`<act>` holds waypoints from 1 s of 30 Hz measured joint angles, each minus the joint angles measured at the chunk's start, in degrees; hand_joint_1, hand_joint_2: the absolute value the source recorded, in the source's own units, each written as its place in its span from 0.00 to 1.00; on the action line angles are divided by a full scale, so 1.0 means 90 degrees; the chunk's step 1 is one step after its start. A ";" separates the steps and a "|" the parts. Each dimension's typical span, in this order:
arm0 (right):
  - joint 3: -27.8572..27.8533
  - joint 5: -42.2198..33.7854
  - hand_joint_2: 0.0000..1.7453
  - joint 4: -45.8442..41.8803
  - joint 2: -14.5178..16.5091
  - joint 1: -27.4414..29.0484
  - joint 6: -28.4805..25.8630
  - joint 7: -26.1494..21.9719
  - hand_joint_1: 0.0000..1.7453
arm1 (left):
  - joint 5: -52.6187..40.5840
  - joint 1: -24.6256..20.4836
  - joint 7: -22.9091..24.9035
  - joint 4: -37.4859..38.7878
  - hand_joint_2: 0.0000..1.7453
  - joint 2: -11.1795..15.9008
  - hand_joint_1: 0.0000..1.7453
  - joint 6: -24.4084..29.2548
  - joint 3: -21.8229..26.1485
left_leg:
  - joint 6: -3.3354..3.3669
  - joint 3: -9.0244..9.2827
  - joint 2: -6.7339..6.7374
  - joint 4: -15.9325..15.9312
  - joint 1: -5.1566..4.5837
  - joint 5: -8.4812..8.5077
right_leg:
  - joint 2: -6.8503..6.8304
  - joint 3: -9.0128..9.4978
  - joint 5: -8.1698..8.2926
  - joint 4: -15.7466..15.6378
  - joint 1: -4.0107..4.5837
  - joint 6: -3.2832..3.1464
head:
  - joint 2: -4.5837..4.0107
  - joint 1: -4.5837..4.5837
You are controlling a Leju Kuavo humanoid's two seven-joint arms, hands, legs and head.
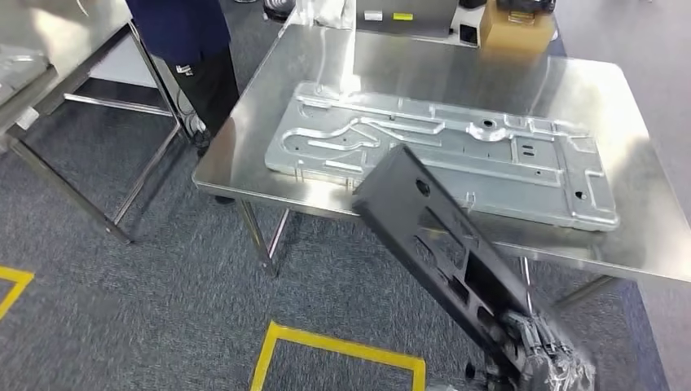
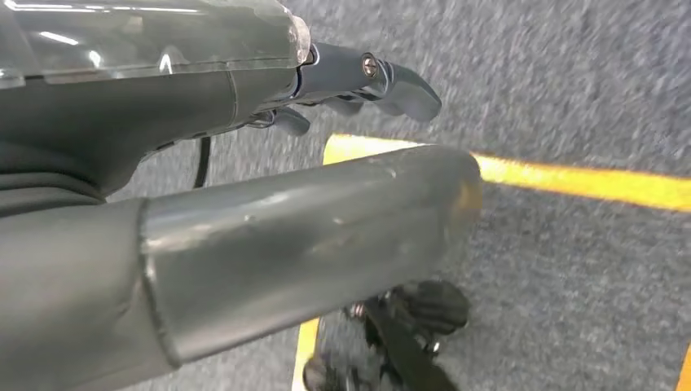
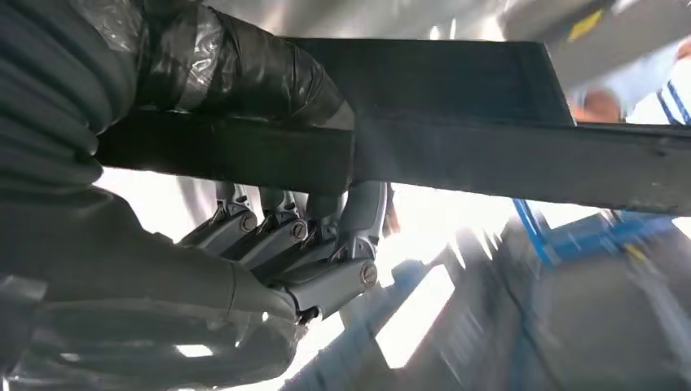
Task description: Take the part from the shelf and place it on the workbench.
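Already off the shelf: the part (image 1: 444,248), a long black plastic bracket with cut-outs, is carried in the right robot hand (image 1: 542,358), not yet on the desk (image 1: 652,228). In the right wrist view the fingers (image 3: 293,236) wrap under the part's (image 3: 456,130) edge and the thumb lies over the other face, so the grip is closed firmly on it. The grasp sits at the near, lower end.

Long axis runs diagonally, from the robot hand at lower right up and away to the left. The far end points at the desk's front edge and hangs over it, seemingly above the big grey metal plate (image 1: 440,155) lying there; whether it touches cannot be told. The part looks tilted, far end higher.

The left robot hand (image 2: 358,81) hangs over carpet and yellow floor tape (image 2: 587,183), holds nothing, fingers loosely apart.

Left to do, judging by this: bring the part over the desk, lower it, let go. A person stands at the desk's far left corner.
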 joint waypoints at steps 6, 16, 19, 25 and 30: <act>0.0048 0.0866 1.00 0.0403 -0.0513 -0.0467 0.0133 0.0104 1.00 | -0.0099 -0.0024 0.0055 0.0062 0.00 0.0011 0.00 -0.0005 -0.0088 | -0.0072 0.0544 -0.0056 -0.0050 0.0045 -0.0395 | -0.0035 -0.0823 0.0519 -0.0064 -0.0120 0.0112 | 0.0000 0.0002; 0.0183 0.0868 1.00 0.1373 -0.1776 -0.1791 0.1023 0.0784 1.00 | -0.0231 -0.0154 0.0073 0.0175 0.00 0.0103 0.00 -0.0086 -0.0228 | -0.0311 -0.0091 -0.0037 0.1416 0.0046 -0.0815 | -0.0039 -0.0384 0.0937 -0.0894 -0.0029 -0.0354 | 0.0000 0.0002; 0.0733 0.0869 1.00 0.1565 -0.2268 -0.2131 0.1267 0.1836 1.00 | -0.0239 -0.0122 0.0074 0.0194 0.00 0.0127 0.00 -0.0087 -0.0246 | -0.0295 -0.0653 -0.0037 0.1732 0.0017 -0.1044 | -0.0005 -0.0166 0.0760 -0.0895 0.0020 -0.0376 | 0.0000 0.0002; 0.1688 0.0871 1.00 0.1956 -0.2955 -0.2521 0.1348 0.2847 1.00 | -0.0247 -0.0083 0.0097 0.0222 0.00 0.0204 0.00 -0.0089 -0.0269 | -0.0033 -0.0495 -0.0083 0.0302 -0.0145 0.0081 | 0.0033 0.0216 0.0455 -0.0887 0.0076 -0.0233 | 0.0000 -0.0006; 0.1631 0.0871 1.00 0.2138 -0.3185 -0.2526 0.1204 0.2650 1.00 | -0.0243 -0.0087 0.0096 0.0258 0.00 0.0205 0.00 -0.0107 -0.0269 | 0.0111 -0.0105 -0.0090 0.0059 -0.0084 0.0125 | 0.0023 -0.0010 0.0245 -0.0156 0.0031 -0.0034 | 0.0000 -0.0005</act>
